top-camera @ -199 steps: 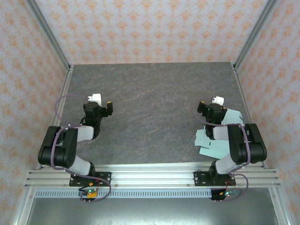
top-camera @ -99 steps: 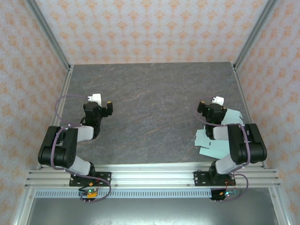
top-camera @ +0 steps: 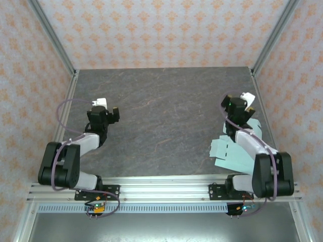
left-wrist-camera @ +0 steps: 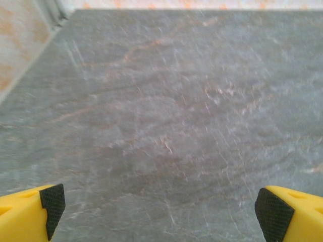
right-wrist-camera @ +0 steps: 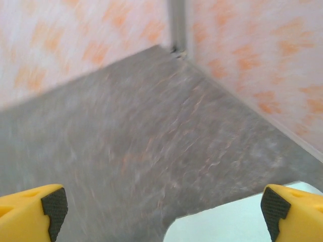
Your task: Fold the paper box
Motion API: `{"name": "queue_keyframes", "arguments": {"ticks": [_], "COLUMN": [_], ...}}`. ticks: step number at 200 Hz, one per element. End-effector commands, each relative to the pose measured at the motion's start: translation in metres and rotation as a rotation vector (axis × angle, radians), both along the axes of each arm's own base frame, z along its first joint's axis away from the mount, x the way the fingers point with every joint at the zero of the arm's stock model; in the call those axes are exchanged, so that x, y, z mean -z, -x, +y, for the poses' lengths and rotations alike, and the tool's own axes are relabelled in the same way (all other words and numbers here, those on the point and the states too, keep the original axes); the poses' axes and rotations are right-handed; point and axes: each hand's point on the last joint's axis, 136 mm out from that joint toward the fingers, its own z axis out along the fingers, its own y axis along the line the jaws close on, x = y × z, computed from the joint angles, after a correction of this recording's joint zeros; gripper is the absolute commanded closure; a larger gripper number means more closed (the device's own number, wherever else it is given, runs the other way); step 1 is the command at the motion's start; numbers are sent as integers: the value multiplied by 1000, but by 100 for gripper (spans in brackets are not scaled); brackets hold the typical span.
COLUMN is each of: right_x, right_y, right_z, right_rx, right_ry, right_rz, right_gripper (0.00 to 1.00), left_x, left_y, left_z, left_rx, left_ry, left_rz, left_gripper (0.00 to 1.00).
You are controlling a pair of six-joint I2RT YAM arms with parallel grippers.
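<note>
The paper box [top-camera: 233, 154] is a flat pale mint-green die-cut sheet with flaps, lying at the near right of the grey table and partly covered by the right arm. One rounded edge of the paper box [right-wrist-camera: 242, 222] shows low in the right wrist view. My right gripper [top-camera: 236, 106] hangs past the sheet's far end, near the right wall. It is open [right-wrist-camera: 164, 212], with bare table and that paper edge between its fingertips. My left gripper [top-camera: 103, 113] is over the left side of the table, far from the sheet, and open [left-wrist-camera: 161, 209] on nothing.
Patterned walls and aluminium posts [top-camera: 267, 43] close in the table on three sides. The back right corner post [right-wrist-camera: 176, 25] stands ahead of the right gripper. A slotted rail [top-camera: 161, 191] carrying both arm bases runs along the near edge. Bare grey table [top-camera: 166, 121] lies between the arms.
The right arm has stretched out, carrying its gripper farther away and to the right, off the sheet. The left gripper has shifted slightly up and left. The sheet has not moved.
</note>
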Motion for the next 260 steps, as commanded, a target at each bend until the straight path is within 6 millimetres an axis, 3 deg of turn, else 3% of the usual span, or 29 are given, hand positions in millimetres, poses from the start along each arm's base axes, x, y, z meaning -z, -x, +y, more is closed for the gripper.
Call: {"name": "queue_keyframes", "arguments": {"ticks": [1, 15, 32, 44, 70, 90, 99, 129, 160, 183, 216, 230, 260], "right_x": [2, 4, 18, 31, 70, 108, 116, 117, 136, 157, 164, 159, 143], "right_y": [70, 103, 116, 115, 113, 92, 82, 60, 35, 22, -9, -23, -50], "right_z": [-47, -58, -55, -49, -40, -36, -34, -27, -3, 24, 83, 115, 204], "right_rx": [495, 692, 748, 738, 711, 566, 487, 294, 137, 47, -177, -276, -495], "right_ry": [-134, -175, -234, -296, -482, -630, -650, -572, -655, -753, -730, -741, -749], "right_rz": [55, 71, 131, 174, 265, 298, 308, 346, 348, 358, 433, 430, 441], "right_gripper": [1, 1, 1, 1, 1, 1, 1, 1, 1, 1, 1, 1, 1], "left_x": [-41, -67, -93, -103, -109, -118, -118, -107, -65, -47, -51, -54, -48], "left_y": [14, 20, 27, 37, 83, 87, 84, 79, 74, 79, 90, 96, 102], "left_z": [-1, -10, -15, -7, 44, 42, 37, 24, -18, -31, -36, -35, -39], "left_rx": [-83, -85, -97, -159, -561, -522, -485, -435, -330, -305, -253, -247, -227], "left_ry": [30, 114, 210, 240, 286, 252, 256, 358, 609, 668, 615, 596, 616], "left_rz": [-65, -138, -173, -162, -121, -78, -75, -95, -48, 4, 74, 79, 89], "left_gripper": [0, 0, 0, 0, 0, 0, 0, 0, 0, 0, 0, 0, 0]}}
